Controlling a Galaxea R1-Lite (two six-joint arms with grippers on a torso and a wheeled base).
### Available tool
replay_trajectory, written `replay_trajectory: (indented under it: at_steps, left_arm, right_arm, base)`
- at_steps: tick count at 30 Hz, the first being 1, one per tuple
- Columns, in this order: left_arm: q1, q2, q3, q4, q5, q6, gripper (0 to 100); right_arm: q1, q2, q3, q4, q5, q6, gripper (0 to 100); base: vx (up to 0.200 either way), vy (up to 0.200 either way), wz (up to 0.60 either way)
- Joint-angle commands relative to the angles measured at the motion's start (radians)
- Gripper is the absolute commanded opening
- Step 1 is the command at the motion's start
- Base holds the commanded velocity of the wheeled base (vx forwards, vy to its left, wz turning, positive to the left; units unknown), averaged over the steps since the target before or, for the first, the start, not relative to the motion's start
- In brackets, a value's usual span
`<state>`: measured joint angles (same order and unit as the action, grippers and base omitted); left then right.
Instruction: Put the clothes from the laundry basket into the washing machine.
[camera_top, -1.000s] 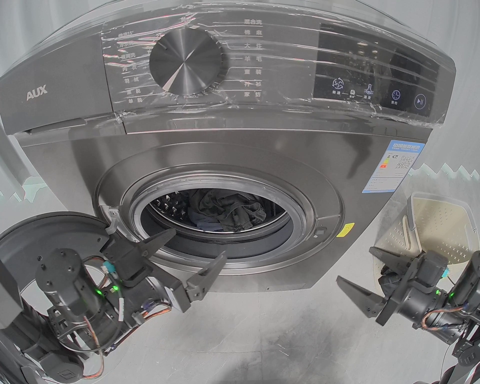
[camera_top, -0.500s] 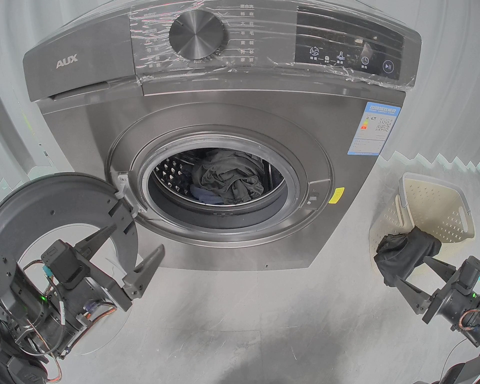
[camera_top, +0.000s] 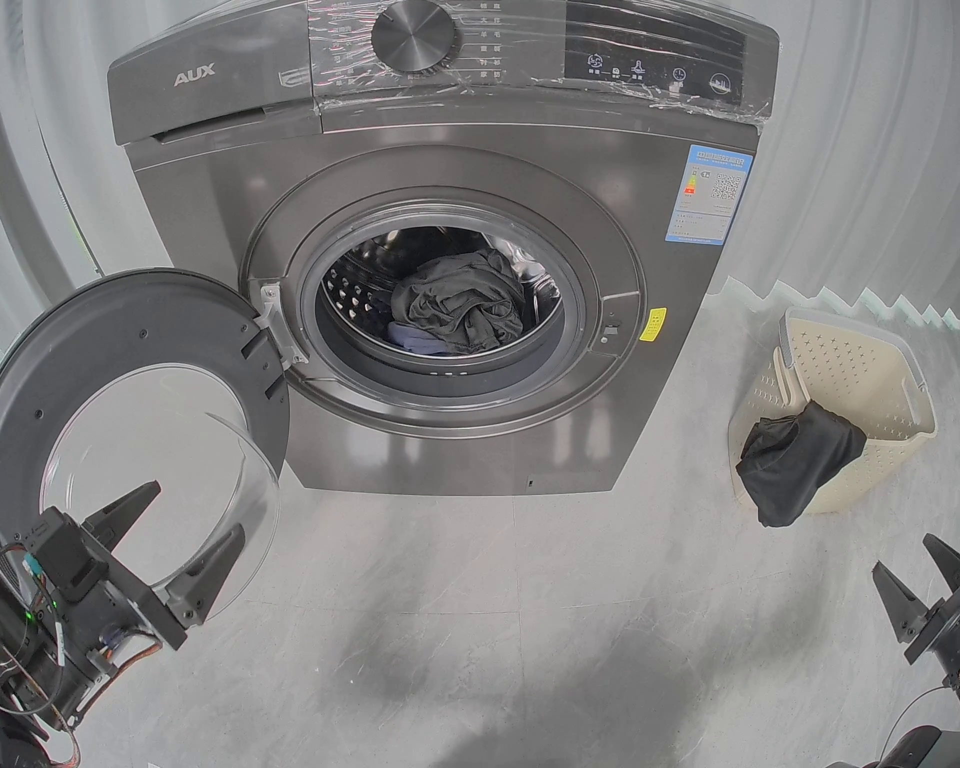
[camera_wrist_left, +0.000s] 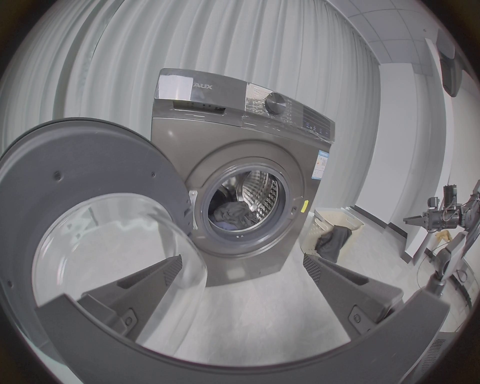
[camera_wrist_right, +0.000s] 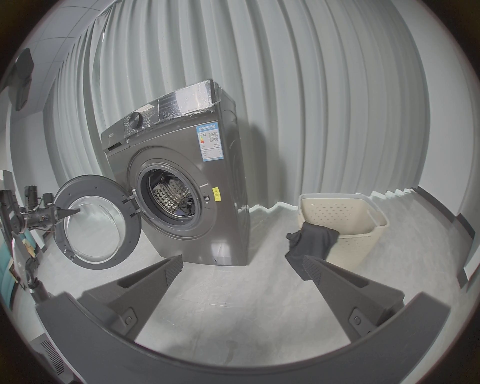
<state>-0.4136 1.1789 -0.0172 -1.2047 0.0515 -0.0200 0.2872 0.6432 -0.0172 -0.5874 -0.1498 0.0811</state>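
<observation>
The grey washing machine (camera_top: 440, 130) stands with its round door (camera_top: 120, 340) swung open to the left. Dark clothes (camera_top: 460, 300) lie in the drum (camera_top: 440, 290). To the machine's right the cream laundry basket (camera_top: 880, 380) sits on the floor, and a black garment (camera_top: 800, 455) hangs over its front rim. My left gripper (camera_top: 170, 540) is open and empty, low in front of the open door. My right gripper (camera_top: 925, 580) is open and empty, well above the floor in front of the basket. The right wrist view also shows the basket (camera_wrist_right: 350, 215) and the black garment (camera_wrist_right: 310, 240).
A grey tiled floor (camera_top: 520, 600) spreads out before the machine with free room. Pleated white curtains (camera_top: 860, 150) hang behind the machine and the basket. The open door takes up the space on the left.
The whole head view has drawn back from the machine, so the camera has moved. Both open grippers now sit toward the picture's lower corners, away from the drum and the basket.
</observation>
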Motion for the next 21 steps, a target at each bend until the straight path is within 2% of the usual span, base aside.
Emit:
replay_trajectory:
  at_steps: [1, 5, 8, 9, 11, 12, 14, 16, 17, 18, 19, 20, 21]
  left_arm:
    - [0.012, -0.329, 0.014, 0.261, 0.004, -0.011, 100]
    - [0.036, -0.502, 0.016, 0.439, 0.037, -0.005, 100]
    - [0.05, -0.614, 0.017, 0.542, 0.045, -0.001, 100]
    - [0.05, -0.614, 0.017, 0.542, 0.045, -0.001, 100]
    - [0.056, -0.736, 0.017, 0.656, 0.048, 0.0, 100]
    - [0.056, -0.736, 0.017, 0.656, 0.048, 0.0, 100]
    - [0.118, -0.809, 0.017, 0.746, 0.045, -0.009, 100]
    - [0.159, -0.887, 0.017, 0.832, 0.031, 0.0, 100]
    - [0.176, -0.917, 0.017, 0.866, 0.027, 0.002, 100]
    - [0.196, -0.941, 0.017, 0.899, 0.019, 0.003, 100]
    - [0.237, -0.978, 0.017, 0.953, 0.004, 0.006, 100]
    - [0.243, -0.983, 0.017, 0.959, 0.001, 0.006, 100]
    - [0.28, -1.039, 0.017, 1.013, -0.032, 0.011, 100]
  right_arm:
    - [-0.054, -0.231, 0.017, 0.133, 0.003, -0.026, 100]
    - [-0.108, -0.309, 0.017, 0.19, 0.006, -0.032, 100]
    - [-0.149, -0.362, 0.017, 0.25, 0.016, -0.044, 100]
    - [-0.149, -0.362, 0.017, 0.25, 0.016, -0.044, 100]
    - [-0.178, -0.447, 0.017, 0.337, 0.036, -0.047, 100]
    - [-0.178, -0.447, 0.017, 0.337, 0.036, -0.047, 100]
    - [-0.188, -0.543, 0.017, 0.442, 0.049, -0.046, 100]
    - [-0.198, -0.568, 0.017, 0.505, 0.049, -0.024, 100]
    - [-0.226, -0.571, 0.017, 0.517, 0.055, -0.026, 100]
    - [-0.261, -0.583, 0.017, 0.521, 0.072, -0.032, 100]
    - [-0.296, -0.628, 0.016, 0.529, 0.127, -0.029, 100]
    - [-0.3, -0.632, 0.016, 0.528, 0.136, -0.029, 100]
    - [-0.298, -0.643, 0.017, 0.531, 0.162, -0.032, 100]
  base:
    - [0.0, 0.0, 0.0]
    - [0.0, -0.15, 0.0]
    - [0.0, -0.2, 0.0]
    - [0.0, -0.2, 0.0]
    - [0.0, -0.2, 0.0]
    - [0.0, -0.2, 0.0]
    - [0.0, -0.2, 0.0]
    - [0.0, -0.2, 0.0]
    - [0.0, -0.2, 0.0]
    - [0.0, -0.2, 0.0]
    - [0.0, -0.2, 0.0]
    - [0.0, -0.2, 0.0]
    - [0.0, -0.2, 0.0]
